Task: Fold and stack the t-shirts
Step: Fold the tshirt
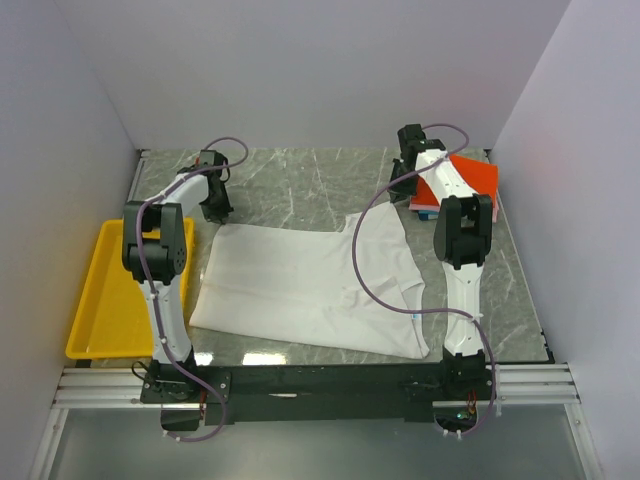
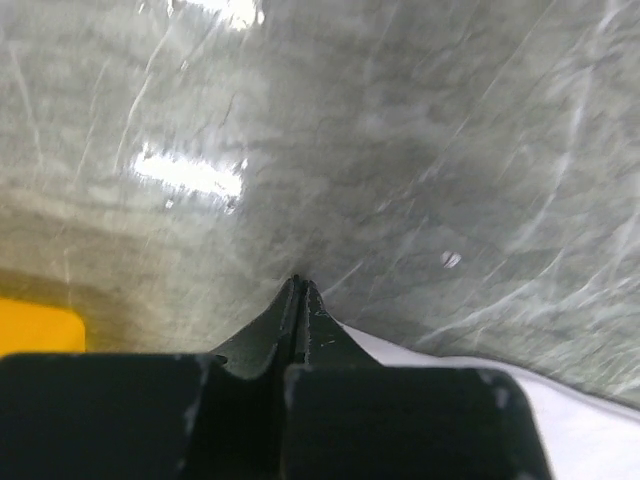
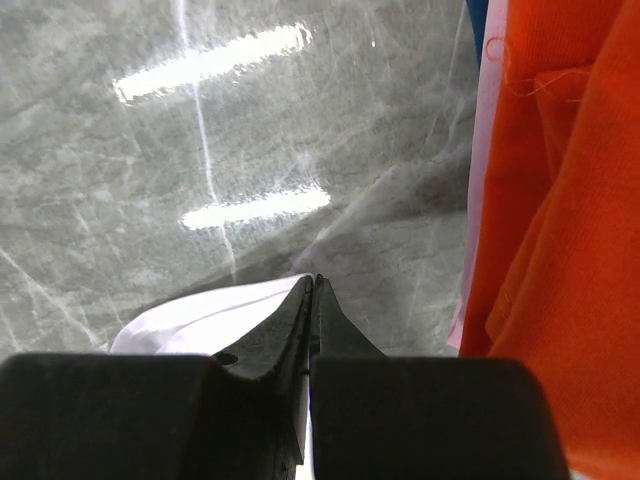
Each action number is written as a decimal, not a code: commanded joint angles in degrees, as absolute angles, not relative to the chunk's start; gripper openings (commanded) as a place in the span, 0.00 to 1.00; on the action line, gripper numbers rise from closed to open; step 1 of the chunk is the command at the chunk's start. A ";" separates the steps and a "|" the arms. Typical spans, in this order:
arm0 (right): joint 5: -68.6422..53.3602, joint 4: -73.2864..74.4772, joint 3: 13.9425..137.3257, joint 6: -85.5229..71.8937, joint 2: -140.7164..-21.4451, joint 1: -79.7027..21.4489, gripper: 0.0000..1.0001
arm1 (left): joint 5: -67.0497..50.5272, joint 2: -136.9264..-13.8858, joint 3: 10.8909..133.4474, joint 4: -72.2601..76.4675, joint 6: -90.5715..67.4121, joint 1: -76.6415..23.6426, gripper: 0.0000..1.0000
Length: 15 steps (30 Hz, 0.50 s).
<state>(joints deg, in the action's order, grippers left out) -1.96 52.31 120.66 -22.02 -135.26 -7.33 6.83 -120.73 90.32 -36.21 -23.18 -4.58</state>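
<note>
My left gripper (image 1: 215,207) sits at the far left corner of the white t-shirt (image 1: 300,285), which lies spread across the middle of the grey marble table (image 1: 300,175). Its fingers are pressed together, with white cloth just beside one of them; I cannot tell whether any is pinched. My right gripper (image 3: 312,285) is at the shirt's far right corner, jaws together with a sliver of white cloth between them. Just to its right is the folded stack: the orange-red t-shirt (image 3: 560,200) on top, then the edges of the pink t-shirt (image 3: 487,150) and blue t-shirt (image 3: 478,15). A yellow tray (image 1: 100,300) lies at the table's left edge.
</note>
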 commanded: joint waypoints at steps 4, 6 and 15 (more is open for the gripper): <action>-1.67 53.35 127.35 -23.03 -136.05 -6.15 0.00 | 2.03 -123.75 96.23 -35.86 -21.97 -4.57 0.00; -2.11 53.44 128.58 -23.29 -136.41 -5.71 0.00 | -0.69 -124.71 98.34 -35.95 -21.97 -4.57 0.00; -3.95 53.61 132.01 -23.38 -136.32 -4.13 0.00 | -5.98 -126.30 102.13 -33.93 -24.52 -3.87 0.00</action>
<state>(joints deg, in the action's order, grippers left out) -3.07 53.60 129.45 -23.09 -136.27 -4.75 -3.22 -126.58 99.74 -35.64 -23.64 -4.40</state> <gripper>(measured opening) 0.008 0.012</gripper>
